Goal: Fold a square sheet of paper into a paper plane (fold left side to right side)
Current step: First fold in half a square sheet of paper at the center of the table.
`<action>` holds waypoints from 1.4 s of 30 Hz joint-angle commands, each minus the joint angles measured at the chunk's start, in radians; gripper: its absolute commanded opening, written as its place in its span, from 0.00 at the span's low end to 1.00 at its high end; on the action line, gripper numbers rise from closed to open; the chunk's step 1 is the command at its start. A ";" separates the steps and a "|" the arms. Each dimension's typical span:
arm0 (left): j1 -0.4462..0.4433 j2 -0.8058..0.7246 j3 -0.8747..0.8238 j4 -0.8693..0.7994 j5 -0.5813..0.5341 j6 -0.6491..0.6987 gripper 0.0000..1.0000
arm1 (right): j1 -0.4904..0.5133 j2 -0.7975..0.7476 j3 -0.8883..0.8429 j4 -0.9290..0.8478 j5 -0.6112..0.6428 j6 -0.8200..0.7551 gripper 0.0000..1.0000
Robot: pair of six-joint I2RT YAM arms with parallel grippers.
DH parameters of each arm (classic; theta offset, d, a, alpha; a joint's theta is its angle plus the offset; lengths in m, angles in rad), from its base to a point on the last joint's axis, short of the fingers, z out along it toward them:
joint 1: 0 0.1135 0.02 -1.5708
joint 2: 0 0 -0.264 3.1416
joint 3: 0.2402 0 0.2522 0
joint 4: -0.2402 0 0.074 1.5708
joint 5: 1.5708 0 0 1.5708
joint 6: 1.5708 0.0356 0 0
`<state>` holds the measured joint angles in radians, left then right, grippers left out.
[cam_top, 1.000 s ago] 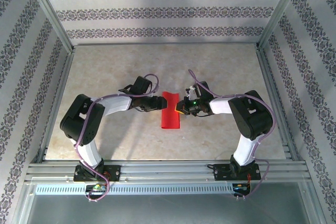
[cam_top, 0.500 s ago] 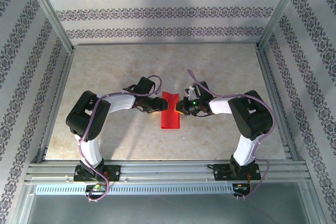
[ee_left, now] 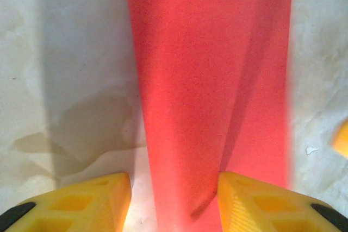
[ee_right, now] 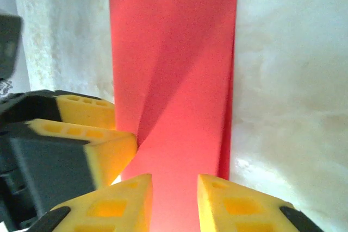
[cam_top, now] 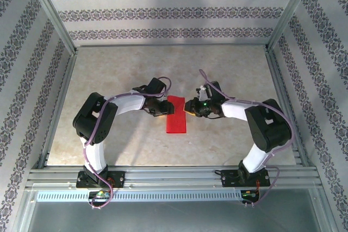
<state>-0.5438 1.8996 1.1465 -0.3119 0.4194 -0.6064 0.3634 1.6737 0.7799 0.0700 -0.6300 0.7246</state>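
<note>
The square sheet of paper point(cam_top: 176, 117) is bright red and lies on the table, folded into a narrow upright strip. The paper plane is out of view. My left gripper point(cam_top: 163, 108) is at the strip's upper left edge. In the left wrist view the paper point(ee_left: 206, 80) has a raised layer running between the left gripper's point(ee_left: 174, 204) widely parted yellow fingers. My right gripper point(cam_top: 190, 109) is at the upper right edge. Its fingers stand a little apart over the paper point(ee_right: 179, 80), and the right gripper point(ee_right: 175, 204) is open. The left fingers point(ee_right: 89, 134) show beside it.
The pale marbled table point(cam_top: 119, 74) is boxed in by patterned walls and aluminium posts. A metal rail point(cam_top: 174, 176) runs along the near edge, where both arm bases are bolted. Bare tabletop lies behind and in front of the paper.
The right gripper was shut at the paper's right edge and has now opened. The left arm has come down at the paper's left edge, and its jaws have narrowed somewhat. The paper lies flatter.
</note>
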 commanded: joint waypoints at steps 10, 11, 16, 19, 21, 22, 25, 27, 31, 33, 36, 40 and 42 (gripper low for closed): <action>-0.057 0.114 0.018 -0.078 -0.075 -0.025 0.48 | -0.079 -0.222 -0.018 -0.266 0.191 -0.160 0.38; -0.058 0.117 0.019 -0.078 -0.079 -0.028 0.48 | -0.078 -0.226 -0.018 -0.267 0.192 -0.162 0.38; -0.063 0.130 0.027 -0.085 -0.096 -0.044 0.49 | -0.081 -0.222 -0.018 -0.269 0.187 -0.162 0.38; -0.068 0.137 0.037 -0.093 -0.099 -0.044 0.49 | -0.081 -0.213 -0.017 -0.266 0.176 -0.163 0.38; -0.071 0.142 0.044 -0.098 -0.101 -0.043 0.49 | -0.080 -0.211 -0.018 -0.265 0.174 -0.163 0.38; -0.071 0.144 0.047 -0.100 -0.104 -0.043 0.49 | -0.079 -0.211 -0.018 -0.266 0.172 -0.165 0.38; -0.074 0.148 0.051 -0.103 -0.108 -0.043 0.49 | -0.078 -0.211 -0.019 -0.266 0.169 -0.166 0.38; -0.073 0.151 0.056 -0.107 -0.108 -0.043 0.50 | -0.079 -0.213 -0.020 -0.268 0.167 -0.168 0.38; -0.074 0.157 0.061 -0.113 -0.110 -0.045 0.50 | -0.079 -0.212 -0.022 -0.269 0.162 -0.169 0.38; -0.074 0.159 0.064 -0.115 -0.112 -0.047 0.50 | -0.080 -0.212 -0.022 -0.268 0.161 -0.170 0.38; -0.076 0.162 0.068 -0.118 -0.111 -0.049 0.50 | -0.080 -0.211 -0.024 -0.268 0.158 -0.171 0.38; -0.078 0.168 0.076 -0.125 -0.111 -0.047 0.50 | -0.077 -0.208 -0.023 -0.268 0.155 -0.172 0.38; -0.081 0.171 0.081 -0.128 -0.111 -0.046 0.50 | -0.075 -0.205 -0.021 -0.269 0.153 -0.172 0.38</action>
<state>-0.5827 1.9556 1.2575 -0.4507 0.3225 -0.6415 0.2897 1.4631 0.7757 -0.1841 -0.4606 0.5709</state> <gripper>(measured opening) 0.502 0.381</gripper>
